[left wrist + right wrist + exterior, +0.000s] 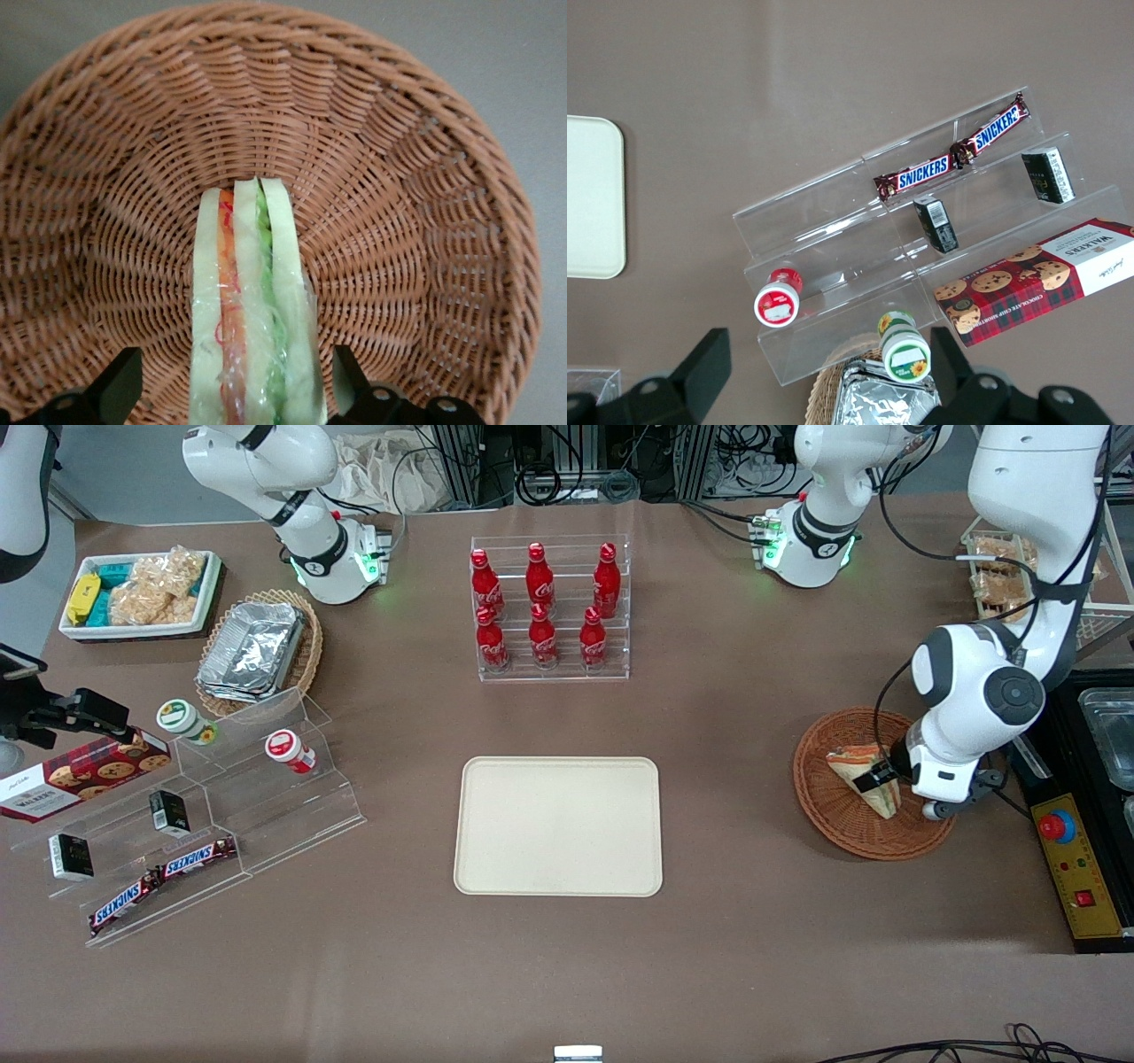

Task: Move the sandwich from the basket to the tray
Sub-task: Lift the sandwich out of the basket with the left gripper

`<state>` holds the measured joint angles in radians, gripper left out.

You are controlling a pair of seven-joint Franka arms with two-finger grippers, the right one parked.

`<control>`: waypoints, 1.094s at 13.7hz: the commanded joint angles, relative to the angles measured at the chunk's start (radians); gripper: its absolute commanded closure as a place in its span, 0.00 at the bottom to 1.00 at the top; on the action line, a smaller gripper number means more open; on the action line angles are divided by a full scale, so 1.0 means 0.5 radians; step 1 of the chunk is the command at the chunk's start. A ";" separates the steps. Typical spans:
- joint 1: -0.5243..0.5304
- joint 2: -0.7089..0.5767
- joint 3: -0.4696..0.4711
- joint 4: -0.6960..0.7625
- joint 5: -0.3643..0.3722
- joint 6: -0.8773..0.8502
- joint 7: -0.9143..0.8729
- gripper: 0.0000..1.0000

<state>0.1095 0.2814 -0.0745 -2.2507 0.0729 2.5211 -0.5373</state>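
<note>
Six red cola bottles (542, 607) stand in a clear rack (551, 666); two Snickers bars (159, 874) lie on a stepped acrylic stand (266, 815).

Legible markings: "SNICKERS" is printed in blue on white on two brown bar wrappers (951, 151) laid end to end on the clear acrylic stepped stand (859, 257) (the same lettering is legible in the front view (162, 885)). "WALKERS" is read in white on a red tartan cookie box (1041, 276) pictured with chocolate-chip cookies. White script is carried on six red Coca-Cola bottles (542, 605) racked in a clear tiered holder. The gripper (873, 781), over the basket (833, 815) at the sandwich (864, 779), bears no legible text.
</note>
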 commanded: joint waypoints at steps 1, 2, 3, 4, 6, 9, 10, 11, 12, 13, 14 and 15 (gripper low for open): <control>-0.007 -0.017 -0.001 -0.021 -0.002 0.042 -0.097 0.31; -0.010 -0.020 -0.007 -0.015 0.011 0.026 -0.152 0.45; -0.038 -0.029 -0.011 -0.003 0.011 0.011 -0.198 0.68; -0.065 -0.047 -0.011 0.007 0.011 -0.041 -0.247 0.95; -0.078 -0.105 -0.038 0.113 0.011 -0.258 -0.254 1.00; -0.081 -0.179 -0.151 0.566 0.005 -0.999 -0.236 1.00; -0.078 -0.176 -0.182 0.766 -0.011 -1.235 -0.223 1.00; -0.084 -0.158 -0.216 0.977 -0.017 -1.432 -0.223 1.00; -0.081 -0.143 -0.253 1.152 -0.020 -1.580 -0.220 1.00; -0.081 -0.130 -0.277 1.291 -0.023 -1.670 -0.220 1.00; -0.081 -0.112 -0.311 1.402 -0.020 -1.710 -0.184 1.00; -0.081 -0.060 -0.369 1.482 -0.020 -1.713 -0.095 1.00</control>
<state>0.0697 0.1811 -0.2247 -1.6223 0.0726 1.7060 -0.6284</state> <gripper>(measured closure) 0.841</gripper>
